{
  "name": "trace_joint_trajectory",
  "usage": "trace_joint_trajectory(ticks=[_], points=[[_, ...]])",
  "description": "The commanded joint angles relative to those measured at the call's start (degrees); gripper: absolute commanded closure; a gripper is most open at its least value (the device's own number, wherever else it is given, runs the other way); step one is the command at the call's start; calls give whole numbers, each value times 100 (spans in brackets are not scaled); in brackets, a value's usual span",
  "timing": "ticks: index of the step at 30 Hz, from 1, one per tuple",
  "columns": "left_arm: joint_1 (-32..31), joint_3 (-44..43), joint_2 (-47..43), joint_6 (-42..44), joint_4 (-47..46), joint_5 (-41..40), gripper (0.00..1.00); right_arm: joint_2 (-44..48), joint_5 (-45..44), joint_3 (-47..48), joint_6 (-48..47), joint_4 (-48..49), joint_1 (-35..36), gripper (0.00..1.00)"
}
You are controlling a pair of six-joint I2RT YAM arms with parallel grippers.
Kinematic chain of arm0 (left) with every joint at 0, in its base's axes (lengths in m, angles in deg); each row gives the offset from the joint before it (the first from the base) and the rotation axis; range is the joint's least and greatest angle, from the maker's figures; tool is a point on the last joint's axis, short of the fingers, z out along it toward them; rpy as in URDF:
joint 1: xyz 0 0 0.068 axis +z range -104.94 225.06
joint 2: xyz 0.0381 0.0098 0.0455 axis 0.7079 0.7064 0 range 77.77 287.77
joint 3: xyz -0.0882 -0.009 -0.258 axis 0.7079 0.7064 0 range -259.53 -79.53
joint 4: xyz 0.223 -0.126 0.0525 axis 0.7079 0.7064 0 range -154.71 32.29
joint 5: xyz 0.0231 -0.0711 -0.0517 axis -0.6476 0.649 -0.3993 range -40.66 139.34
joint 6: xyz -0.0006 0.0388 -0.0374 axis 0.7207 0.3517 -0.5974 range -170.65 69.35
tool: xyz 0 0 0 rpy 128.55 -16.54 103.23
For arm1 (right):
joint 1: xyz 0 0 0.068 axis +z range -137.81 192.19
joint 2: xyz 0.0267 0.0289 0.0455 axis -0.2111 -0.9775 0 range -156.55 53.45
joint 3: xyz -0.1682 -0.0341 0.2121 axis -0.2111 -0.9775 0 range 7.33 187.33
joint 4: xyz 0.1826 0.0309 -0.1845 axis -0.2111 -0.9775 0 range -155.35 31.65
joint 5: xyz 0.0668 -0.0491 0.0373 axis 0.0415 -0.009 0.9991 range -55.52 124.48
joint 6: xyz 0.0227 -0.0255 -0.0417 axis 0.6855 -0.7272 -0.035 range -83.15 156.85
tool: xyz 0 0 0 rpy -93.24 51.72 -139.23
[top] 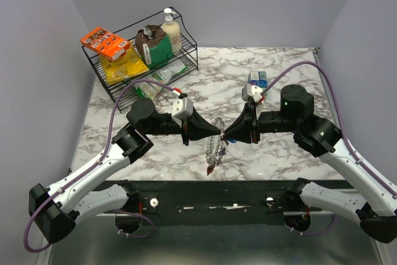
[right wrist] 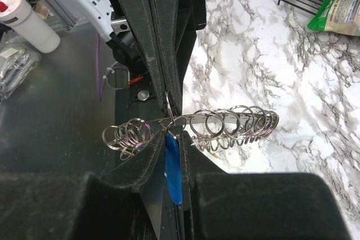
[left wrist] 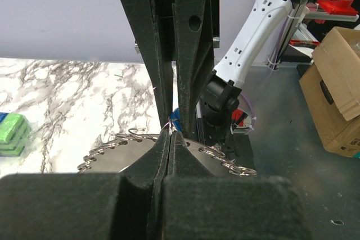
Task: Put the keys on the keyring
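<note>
Hanging keyring (top: pixel 215 147), marbled table (top: pixel 279 72), lilac walls (top: pixel 248 4)

A white tabletop (top: pixel 279 159) veined in grey like marble is boxed in by plain, pale lilac-grey panels: a far wall (top: pixel 248 4) along its far edge, a left wall (top: pixel 37 60) along its left edge and a right wall (top: pixel 366 35) along its right edge. A black wire rack (top: pixel 191 54) stands at the far left corner. A dark metal rail (top: pixel 217 193) runs along the near edge, with a dull grey surface (top: pixel 217 243) lower down beyond it. Off the table, the left wrist view shows a brown cardboard box (left wrist: pixel 337 94) on a dark grey floor (left wrist: pixel 281 167). The light is soft and even, with mild glare on the marble.
</note>
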Motion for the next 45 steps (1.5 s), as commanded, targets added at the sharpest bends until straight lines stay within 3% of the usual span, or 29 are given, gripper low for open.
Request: trace_joint_trajectory(ticks=[1, 27, 45], points=[[-13, -72, -32, -41, -627, -162, 100, -87, 188, -62, -129, -299, 25, 78], [-13, -213, 197, -155, -802, -162, 100, -280, 505, 17, -375, -554, 25, 79], [-13, -99, 311, -533, -1224, -268, 100, -438, 654, 43, -358, -483, 25, 73]])
